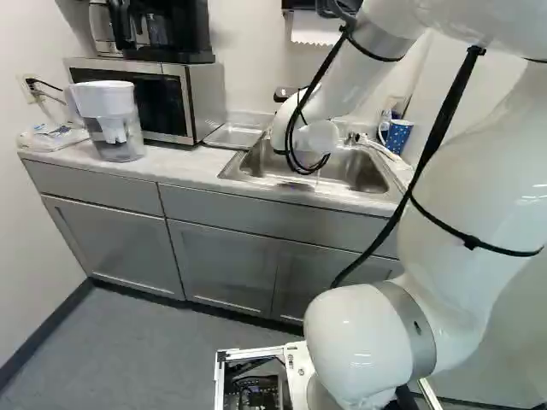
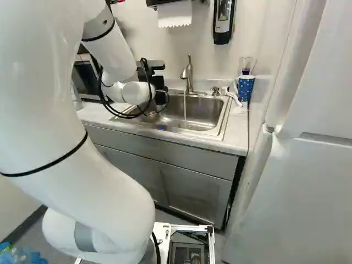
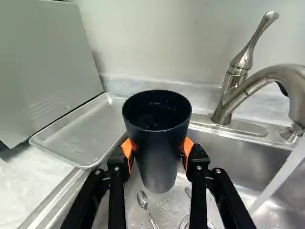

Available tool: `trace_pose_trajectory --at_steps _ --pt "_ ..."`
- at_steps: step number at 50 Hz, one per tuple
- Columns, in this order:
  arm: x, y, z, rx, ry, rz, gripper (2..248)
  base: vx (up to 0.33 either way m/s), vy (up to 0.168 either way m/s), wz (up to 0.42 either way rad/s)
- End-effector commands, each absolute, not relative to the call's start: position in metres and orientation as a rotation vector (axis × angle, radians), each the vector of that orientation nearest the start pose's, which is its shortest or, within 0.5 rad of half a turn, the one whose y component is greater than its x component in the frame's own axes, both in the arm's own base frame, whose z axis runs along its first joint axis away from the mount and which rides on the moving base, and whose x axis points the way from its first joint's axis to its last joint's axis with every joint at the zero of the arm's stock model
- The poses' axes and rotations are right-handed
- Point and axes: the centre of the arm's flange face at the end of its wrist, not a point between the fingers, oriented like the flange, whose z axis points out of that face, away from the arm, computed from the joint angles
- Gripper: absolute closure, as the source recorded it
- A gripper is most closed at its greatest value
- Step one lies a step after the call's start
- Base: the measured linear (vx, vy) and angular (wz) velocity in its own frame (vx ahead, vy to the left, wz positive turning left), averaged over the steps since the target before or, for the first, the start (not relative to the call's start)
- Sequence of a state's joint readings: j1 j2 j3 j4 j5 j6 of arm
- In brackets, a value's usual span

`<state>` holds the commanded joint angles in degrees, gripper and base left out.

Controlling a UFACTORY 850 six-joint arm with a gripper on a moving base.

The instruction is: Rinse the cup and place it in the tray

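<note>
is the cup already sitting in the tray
No, the cup is held upright between the gripper's orange pads above the sink, beside the tray.

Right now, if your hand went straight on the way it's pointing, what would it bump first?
Probably the low strip at the foot of the back wall, between the tray and the tap, with the cup in my hand touching first. Depth is hard to tell; it could be the sink's back edge instead.
</note>
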<state>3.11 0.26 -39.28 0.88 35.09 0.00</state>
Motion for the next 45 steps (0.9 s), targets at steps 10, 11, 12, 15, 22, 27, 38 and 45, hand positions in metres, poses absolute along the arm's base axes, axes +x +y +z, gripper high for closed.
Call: trace_pose_trajectory --at_steps 10,11,12,15,22,27,38,45 --pt "0.470 0.026 0.506 -2.467 -0.045 -1.887 129 0.000 0.000 0.000" --pt "0.469 0.026 0.507 -2.466 -0.046 -1.888 129 0.000 0.000 0.000" --pt "0.469 0.026 0.508 -2.465 -0.047 -1.889 129 0.000 0.000 0.000" --pt "0.469 0.027 0.511 -2.460 -0.049 -1.892 129 0.000 0.000 0.000" --pt "0.468 0.030 0.518 -2.450 -0.058 -1.899 129 0.000 0.000 0.000" --pt "0.467 0.033 0.523 -2.442 -0.064 -1.903 129 0.000 0.000 0.000" --pt "0.466 0.039 0.533 -2.424 -0.079 -1.911 129 0.000 0.000 0.000" --pt "0.465 0.043 0.540 -2.412 -0.088 -1.917 129 0.000 0.000 0.000"
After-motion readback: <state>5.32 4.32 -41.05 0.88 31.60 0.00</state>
